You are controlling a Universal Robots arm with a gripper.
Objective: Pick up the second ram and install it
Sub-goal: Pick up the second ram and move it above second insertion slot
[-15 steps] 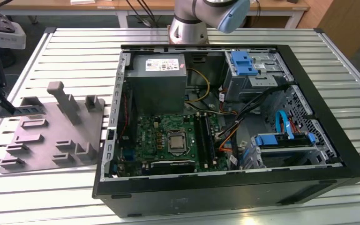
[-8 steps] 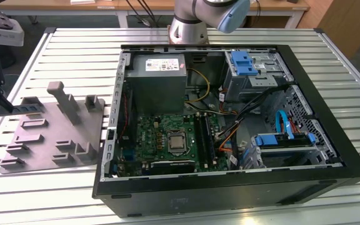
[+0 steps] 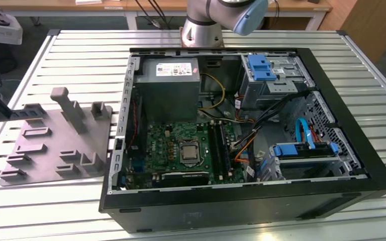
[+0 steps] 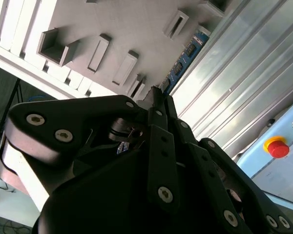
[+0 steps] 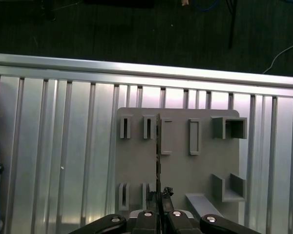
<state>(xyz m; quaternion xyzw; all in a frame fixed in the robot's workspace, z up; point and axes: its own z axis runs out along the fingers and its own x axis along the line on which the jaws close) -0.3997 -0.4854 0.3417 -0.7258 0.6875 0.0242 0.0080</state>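
Note:
The second ram (image 5: pixel 158 146) shows edge-on as a thin dark strip in the first wrist view, over the grey holder plate (image 5: pixel 178 170). In the second wrist view its board with black chips (image 4: pixel 186 54) runs out from my fingertips. My gripper (image 5: pixel 159 194) (image 4: pixel 156 97) is shut on one end of the ram. In the exterior view the gripper (image 3: pixel 4 113) is a dark shape at the left edge, left of the holder plate (image 3: pixel 59 143). Whether the ram touches the plate I cannot tell.
An open computer case (image 3: pixel 247 201) lies on the slatted metal table (image 3: pixel 79 55), with the motherboard (image 3: pixel 173 150) and its long black slots (image 3: pixel 218 145) near the middle. A red stop button (image 4: pixel 277 147) sits on a light-blue unit beside the table. The arm's base (image 3: pixel 203 30) stands behind the case.

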